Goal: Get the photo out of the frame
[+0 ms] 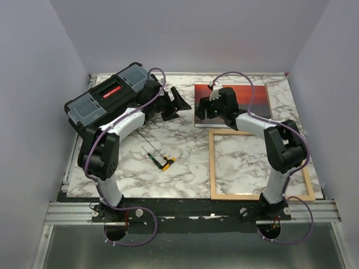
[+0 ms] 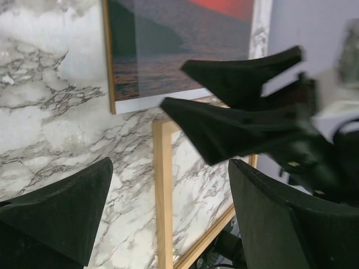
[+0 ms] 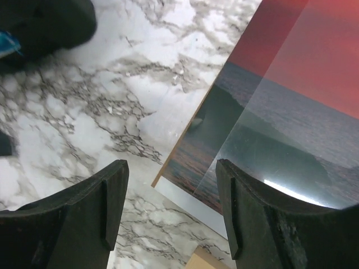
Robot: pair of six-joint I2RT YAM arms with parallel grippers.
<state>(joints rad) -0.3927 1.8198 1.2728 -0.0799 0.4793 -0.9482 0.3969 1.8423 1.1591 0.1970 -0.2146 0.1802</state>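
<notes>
While the right gripper [image 1: 205,111] hangs over the photo's left near corner with its fingers spread wide and nothing between them, the photo [image 1: 241,92] lies flat on the table [image 1: 168,134] at the far right, outside the frame [image 1: 212,168], whose far edge is right beside the photo's near edge. The left gripper [image 1: 180,103], also wide open and empty, hovers just left of the photo, beside a black toolbox [image 1: 106,98]. A screwdriver [image 1: 160,159] lies nearer, between the arms.
</notes>
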